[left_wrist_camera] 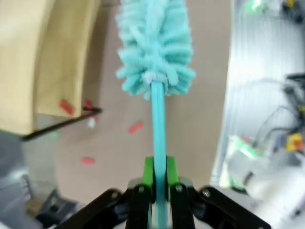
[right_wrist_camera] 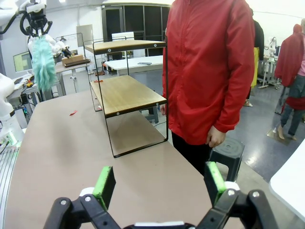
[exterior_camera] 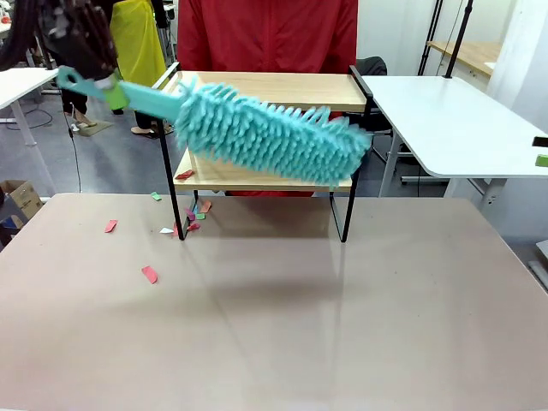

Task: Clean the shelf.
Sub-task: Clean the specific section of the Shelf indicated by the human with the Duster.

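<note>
The shelf stands at the far middle of the brown table, two wooden boards in a thin black frame. My left gripper is up at the top left, shut on the handle of a teal fluffy duster. The duster's head hangs slanted in front of the shelf, between its two boards. In the left wrist view the gripper clamps the handle, with the duster head beyond and the shelf boards to the left. My right gripper is open and holds nothing, well short of the shelf.
Small red, pink and green paper scraps lie on the table near the shelf's left leg, and a red scrap sits on the lower board. A person in a red jacket stands behind the shelf. A white table stands at the right.
</note>
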Tool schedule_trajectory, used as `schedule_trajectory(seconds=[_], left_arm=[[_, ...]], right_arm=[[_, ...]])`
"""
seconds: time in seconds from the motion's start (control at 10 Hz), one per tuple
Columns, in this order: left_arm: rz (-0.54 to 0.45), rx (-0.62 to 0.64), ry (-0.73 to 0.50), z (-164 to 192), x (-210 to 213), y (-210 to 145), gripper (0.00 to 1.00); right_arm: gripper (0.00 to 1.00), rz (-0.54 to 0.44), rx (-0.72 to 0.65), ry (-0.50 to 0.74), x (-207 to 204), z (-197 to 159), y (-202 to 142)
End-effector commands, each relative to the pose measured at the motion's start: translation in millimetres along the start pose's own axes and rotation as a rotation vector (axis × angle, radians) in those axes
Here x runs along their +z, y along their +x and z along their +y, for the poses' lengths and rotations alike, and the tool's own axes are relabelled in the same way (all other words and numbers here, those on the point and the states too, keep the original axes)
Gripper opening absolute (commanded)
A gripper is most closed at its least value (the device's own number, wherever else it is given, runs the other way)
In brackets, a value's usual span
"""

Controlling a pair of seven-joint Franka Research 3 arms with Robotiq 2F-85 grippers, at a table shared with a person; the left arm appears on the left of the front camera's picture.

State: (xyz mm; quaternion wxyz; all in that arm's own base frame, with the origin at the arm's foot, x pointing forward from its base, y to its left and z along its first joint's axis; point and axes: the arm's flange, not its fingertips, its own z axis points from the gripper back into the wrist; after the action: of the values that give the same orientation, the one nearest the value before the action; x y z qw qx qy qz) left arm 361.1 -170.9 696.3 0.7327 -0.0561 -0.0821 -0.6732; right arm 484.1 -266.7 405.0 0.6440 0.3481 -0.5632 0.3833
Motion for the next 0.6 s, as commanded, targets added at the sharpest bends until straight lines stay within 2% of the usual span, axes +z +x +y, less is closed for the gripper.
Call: schedule_trajectory(seconds=[0.0, 0.5], left_arm=[[0.106, -0.037, -0.048, -7, -6, -25, 0.13], [0.349, 0.057, -0.171, -14, -47, -109, 0.13]], right_arm=[[1.0, 0.001, 0.007, 0.001, -1, 1, 4], [1.0, 0.001, 0.007, 0.001, -1, 1, 4]])
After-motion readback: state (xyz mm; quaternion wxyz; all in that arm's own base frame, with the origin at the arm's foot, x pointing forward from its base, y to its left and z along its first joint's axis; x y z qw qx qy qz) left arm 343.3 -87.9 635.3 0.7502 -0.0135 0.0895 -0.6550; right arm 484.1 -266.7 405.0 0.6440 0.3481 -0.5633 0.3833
